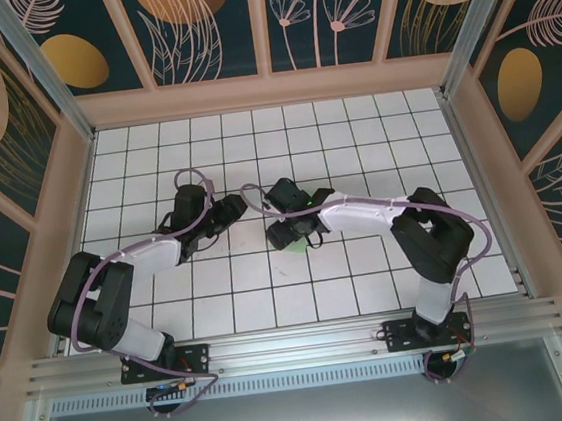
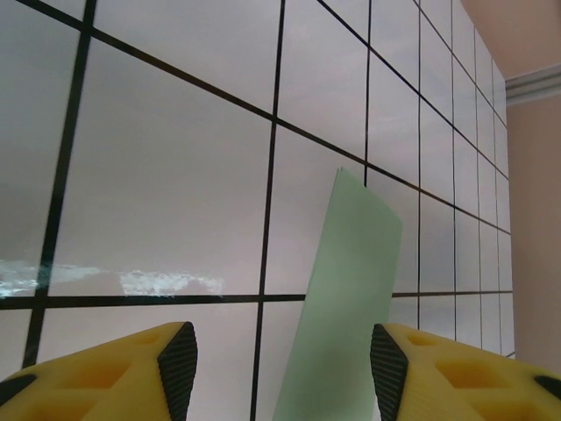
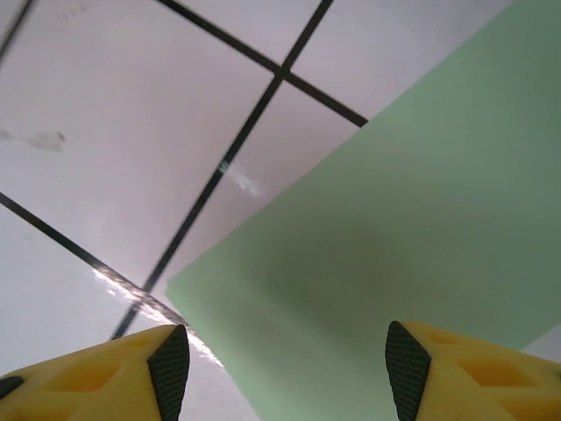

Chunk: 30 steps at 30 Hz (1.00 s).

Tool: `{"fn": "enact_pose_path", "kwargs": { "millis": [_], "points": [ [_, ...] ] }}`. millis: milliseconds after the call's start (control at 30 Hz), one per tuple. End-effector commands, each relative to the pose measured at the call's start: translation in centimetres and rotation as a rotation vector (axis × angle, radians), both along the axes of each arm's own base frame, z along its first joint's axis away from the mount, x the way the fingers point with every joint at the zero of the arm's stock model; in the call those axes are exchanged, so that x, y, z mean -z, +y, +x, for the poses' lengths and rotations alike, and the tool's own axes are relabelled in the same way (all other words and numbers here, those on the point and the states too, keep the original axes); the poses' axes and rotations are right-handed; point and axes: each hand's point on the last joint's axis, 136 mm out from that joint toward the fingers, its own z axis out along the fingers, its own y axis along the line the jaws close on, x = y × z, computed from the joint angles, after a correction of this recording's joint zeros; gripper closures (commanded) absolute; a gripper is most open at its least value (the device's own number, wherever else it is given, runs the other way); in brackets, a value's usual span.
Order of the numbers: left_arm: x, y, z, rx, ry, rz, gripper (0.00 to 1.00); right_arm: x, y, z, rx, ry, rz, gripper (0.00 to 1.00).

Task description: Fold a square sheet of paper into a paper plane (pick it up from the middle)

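green sheet (image 3: 412,246), mid-frame, lies directly under the spread right pincer (image 3: 285,368); left pincer (image 2: 282,368), also spread, stands just beside.

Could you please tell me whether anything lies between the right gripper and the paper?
Nothing visible does. The right gripper is open, and the paper lies bare on the tiles straight ahead of its fingers, with nothing on top of it.
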Motion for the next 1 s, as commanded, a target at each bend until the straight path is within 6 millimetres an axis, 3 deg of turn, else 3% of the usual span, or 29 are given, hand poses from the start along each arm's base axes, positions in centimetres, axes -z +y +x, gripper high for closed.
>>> {"fn": "enact_pose_path", "kwargs": {
  "millis": [0,400,667,900,967],
  "points": [
    [-0.1,0.6,-0.1,-0.023,0.001,0.006,0.42,1.3,-1.7,-0.2,-0.144,-0.013,-0.159,0.35],
    [-0.2,0.3,-0.1,0.000,-0.007,0.003,0.42,2.2,-0.7,-1.6,-0.267,-0.004,-0.197,0.33],
    [0.0,0.1,-0.1,0.012,-0.005,-0.003,0.42,3.7,-1.8,-1.3,-0.250,-0.028,-0.279,0.33],
    [-0.1,-0.1,-0.2,0.018,-0.006,-0.011,0.42,2.0,-1.7,-0.3,-0.206,-0.094,-0.260,0.46],
    [0.0,-0.1,-0.2,0.018,-0.003,-0.012,0.42,1.2,-1.4,-0.1,-0.201,-0.106,-0.236,0.55]
  ]
}}
